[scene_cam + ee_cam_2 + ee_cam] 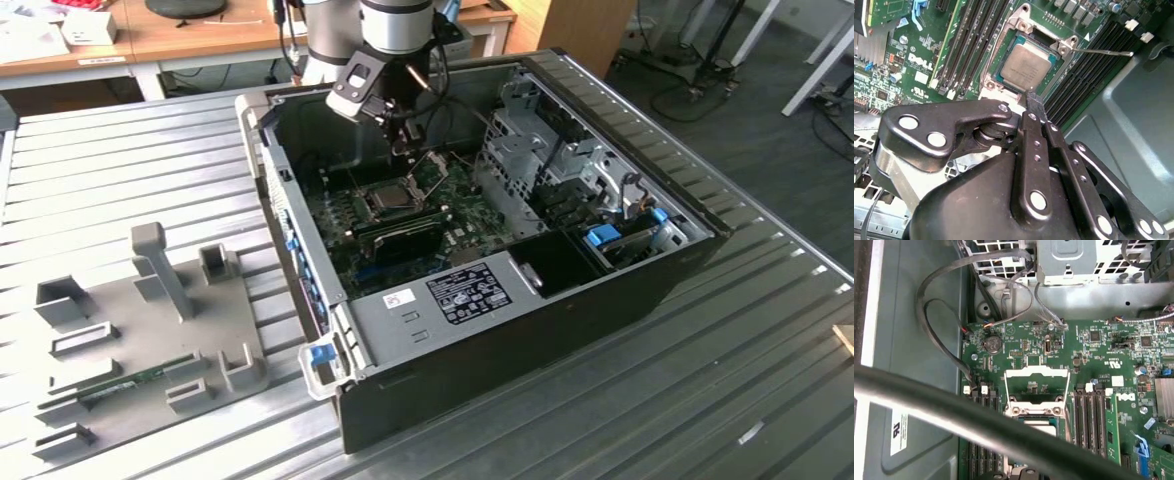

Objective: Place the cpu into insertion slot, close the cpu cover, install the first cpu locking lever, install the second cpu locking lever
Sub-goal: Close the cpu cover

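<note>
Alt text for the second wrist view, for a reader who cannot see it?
The cpu lies in the insertion slot on the green board, its silver top bare, with the cpu cover open on its near side. The black gripper, shut and empty, points at the slot's near edge; a thin lever juts out nearby.

This looks like a robotics lab or electronics workshop. A robot arm (396, 25) hangs over an open computer case (534, 330) that lies on a ribbed metal desk (747, 330). A grey fixture plate (147, 340) with moulded holders sits beside the case. Behind them stand wooden desks (200, 35) with papers, and loose cables (694, 95) trail across the dark floor (747, 140).
</note>
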Controlling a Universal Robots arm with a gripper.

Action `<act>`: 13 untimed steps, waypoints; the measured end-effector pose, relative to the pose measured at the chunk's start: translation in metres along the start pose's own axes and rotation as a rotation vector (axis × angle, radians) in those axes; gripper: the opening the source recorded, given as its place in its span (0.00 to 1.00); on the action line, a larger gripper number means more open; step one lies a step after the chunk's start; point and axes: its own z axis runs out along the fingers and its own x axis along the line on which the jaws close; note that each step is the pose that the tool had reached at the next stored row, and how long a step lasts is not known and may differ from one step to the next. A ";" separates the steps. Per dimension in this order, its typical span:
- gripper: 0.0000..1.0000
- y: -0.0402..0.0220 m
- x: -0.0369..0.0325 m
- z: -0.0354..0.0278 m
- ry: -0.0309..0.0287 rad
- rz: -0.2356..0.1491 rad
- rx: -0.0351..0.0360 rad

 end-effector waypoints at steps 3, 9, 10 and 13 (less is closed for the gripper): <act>0.10 0.0035 0.0000 0.0003 0.0001 0.000 0.0000; 0.10 0.0038 0.0001 0.0003 0.0000 0.000 0.0003; 0.10 0.0039 0.0001 -0.0001 -0.0003 0.000 0.0006; 0.10 0.0041 0.0002 -0.0023 -0.0008 0.000 0.0008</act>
